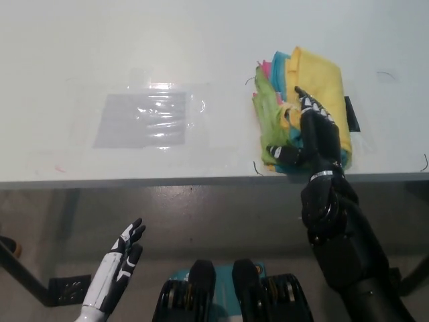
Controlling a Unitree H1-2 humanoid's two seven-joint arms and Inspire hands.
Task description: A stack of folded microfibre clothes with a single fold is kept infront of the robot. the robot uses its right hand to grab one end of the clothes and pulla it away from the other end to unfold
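Hanging low left, the white left hand [118, 263] sits open below the table [201, 40]. Further right, the stack [315, 80] (yellow on top) lies near the edge, right hand [312, 137] gripping its near end.

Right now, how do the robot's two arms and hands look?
The right hand is black with small white markings on its fingers, and a silver ring circles the wrist above a bulky black forearm. The left hand is white with black fingertips and black patches.
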